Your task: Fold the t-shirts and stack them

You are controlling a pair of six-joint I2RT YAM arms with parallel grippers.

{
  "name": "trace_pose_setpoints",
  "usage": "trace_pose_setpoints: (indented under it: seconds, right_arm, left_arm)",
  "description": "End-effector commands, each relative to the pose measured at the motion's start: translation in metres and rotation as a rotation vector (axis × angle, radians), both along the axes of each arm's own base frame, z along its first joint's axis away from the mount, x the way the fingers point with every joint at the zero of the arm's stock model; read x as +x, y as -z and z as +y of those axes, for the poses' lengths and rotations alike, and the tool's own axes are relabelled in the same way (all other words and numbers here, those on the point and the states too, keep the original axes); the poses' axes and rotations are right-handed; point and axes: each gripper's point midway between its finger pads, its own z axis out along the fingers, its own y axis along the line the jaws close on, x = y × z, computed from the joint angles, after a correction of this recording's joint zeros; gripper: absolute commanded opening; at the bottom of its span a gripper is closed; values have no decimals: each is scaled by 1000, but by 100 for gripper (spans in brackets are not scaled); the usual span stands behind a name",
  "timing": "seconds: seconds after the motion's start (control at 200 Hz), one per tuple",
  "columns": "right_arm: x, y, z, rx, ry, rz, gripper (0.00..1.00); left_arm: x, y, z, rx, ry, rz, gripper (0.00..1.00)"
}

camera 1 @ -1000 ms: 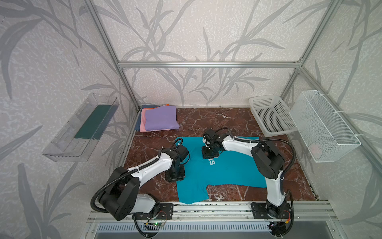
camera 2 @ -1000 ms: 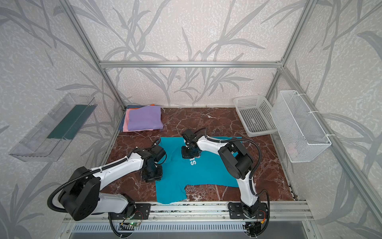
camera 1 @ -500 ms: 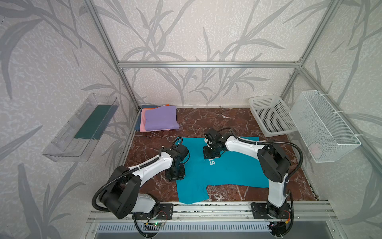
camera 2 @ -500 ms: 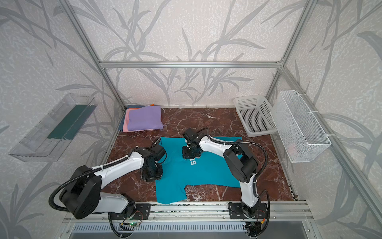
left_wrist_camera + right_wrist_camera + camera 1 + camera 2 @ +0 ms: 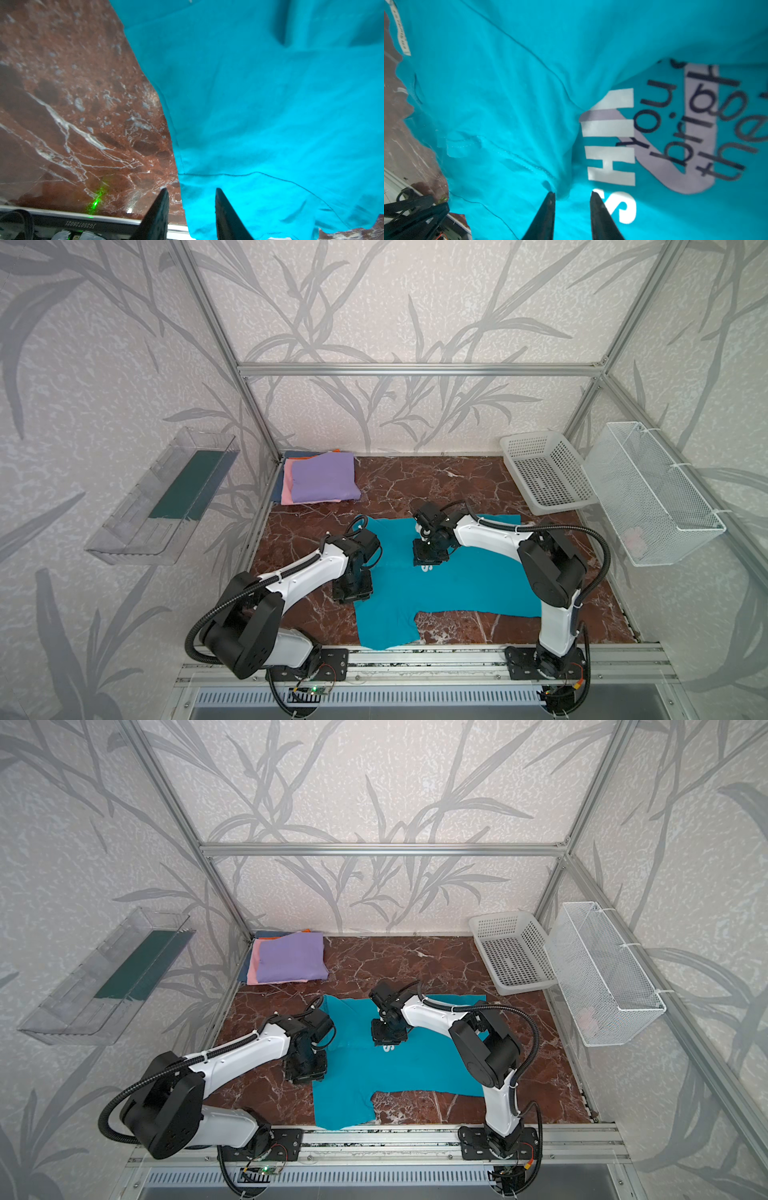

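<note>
On the red marble surface (image 5: 457, 485) the teal tee (image 5: 469, 585) lies mid-fold; the right tool (image 5: 573, 193) hangs parted over a turned-in flap, the left tool (image 5: 191, 190), parted too, straddles its edge, likely to pinch next

The spread t-shirt (image 5: 457, 585) lies front centre, the folded stack (image 5: 322, 483) behind left, the basket (image 5: 536, 436) behind right.

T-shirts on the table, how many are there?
5: the teal tee spread mid-table; lilac tee, pink tee, orange tee and dark-blue tee stacked in the far left corner. More may hide underneath.
</note>
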Motion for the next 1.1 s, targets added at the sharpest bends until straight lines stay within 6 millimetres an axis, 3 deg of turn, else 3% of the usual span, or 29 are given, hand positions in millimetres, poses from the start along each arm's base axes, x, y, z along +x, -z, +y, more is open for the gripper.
trace_pose_setpoints:
  seconds: [0.0,0.125,0.305,0.43,0.545,0.685,0.805,0.89,1.095]
  right_arm:
    - [4,-16,-7,-43,-36,-50,33]
    - [16,-27,-17,-61,-42,-92,33]
    - [54,-40,-29,-48,0,-155,31]
    - [81,-34,-29,-37,16,-158,22]
    - [102,-25,-24,-30,26,-159,9]
    - [120,-15,-17,-54,15,-167,2]
    - [127,8,-19,-81,21,-117,0]
    - [131,23,-21,-91,34,-89,0]
    - [149,43,-27,-94,69,-63,0]
  left_arm:
    - [7,-15,7,37,-1,-22,39]
    - [50,-45,9,43,-7,-140,40]
    - [151,-87,13,-23,-150,-371,43]
    - [215,-84,-4,-91,-183,-483,43]
    - [246,-69,-21,-136,-187,-431,43]
    - [267,-51,-28,-139,-182,-412,40]
    - [267,-28,-21,-98,-190,-360,13]
    - [263,-14,-13,-86,-211,-338,5]
    - [254,24,17,-42,-273,-269,2]
